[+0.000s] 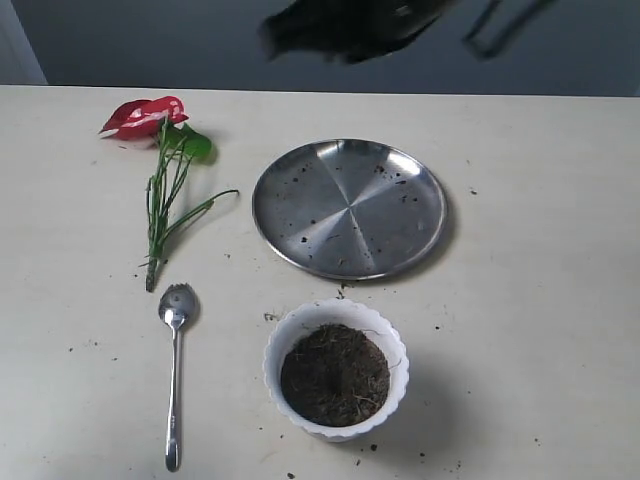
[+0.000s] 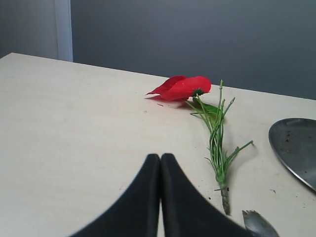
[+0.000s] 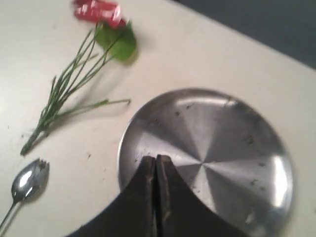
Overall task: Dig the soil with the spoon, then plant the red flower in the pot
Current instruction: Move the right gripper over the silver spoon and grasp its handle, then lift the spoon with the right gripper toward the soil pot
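The pale table point(image 1: 540, 300) carries everything, laid out apart so each piece can be reached on its own. Largest on it is the round steel plate point(image 1: 349, 207), bare but for a few dark crumbs, probably there to receive dug-out soil. Just in front of it stands the white scalloped pot point(image 1: 336, 368), filled with the soil point(image 1: 334, 374), undisturbed, so digging looks not yet begun. To the left lies the red flower point(image 1: 155, 150) flat on its side, its stems pointing toward the spoon point(image 1: 175, 372), which lies lengthwise with its bowl near the stem ends and well apart from the pot. The left hand point(image 2: 160, 160) is held nearly level, well above the table and back from the flower and spoon, fingers pressed together and empty. The right hand point(image 3: 156, 163) sweeps fast, high above the table, likewise closed on nothing.
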Controlling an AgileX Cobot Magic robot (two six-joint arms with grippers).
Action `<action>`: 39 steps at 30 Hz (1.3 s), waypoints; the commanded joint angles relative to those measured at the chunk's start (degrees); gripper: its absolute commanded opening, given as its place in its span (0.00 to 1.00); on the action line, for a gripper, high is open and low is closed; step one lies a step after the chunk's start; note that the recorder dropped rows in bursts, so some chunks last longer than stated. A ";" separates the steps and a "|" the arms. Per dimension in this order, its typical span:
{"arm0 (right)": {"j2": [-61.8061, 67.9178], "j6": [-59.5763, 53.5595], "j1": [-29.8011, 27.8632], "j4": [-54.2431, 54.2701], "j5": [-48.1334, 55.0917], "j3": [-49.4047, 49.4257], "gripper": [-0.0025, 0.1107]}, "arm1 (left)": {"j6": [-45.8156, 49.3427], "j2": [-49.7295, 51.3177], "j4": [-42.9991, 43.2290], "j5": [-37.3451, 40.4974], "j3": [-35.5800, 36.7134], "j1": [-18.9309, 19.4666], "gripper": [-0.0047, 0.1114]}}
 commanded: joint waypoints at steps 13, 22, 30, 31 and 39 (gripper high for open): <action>29.16 -14.75 9.78 26.17 24.74 -23.07 0.39 | -0.11 -0.28 0.08 -0.70 0.11 -0.14 0.04; 32.24 -3.36 15.42 22.73 18.90 -22.91 0.49 | -0.11 -0.28 0.08 -0.70 0.11 -0.14 0.04; 35.55 1.60 18.98 18.20 20.02 -22.78 0.49 | -0.11 -0.28 0.08 -0.70 0.11 -0.14 0.04; 35.79 2.38 18.99 17.72 19.90 -22.35 0.49 | -0.11 -0.28 0.08 -0.70 0.11 -0.14 0.04; 36.02 5.43 19.09 17.35 14.03 -17.19 0.49 | -0.11 -0.28 0.08 -0.70 0.11 -0.14 0.04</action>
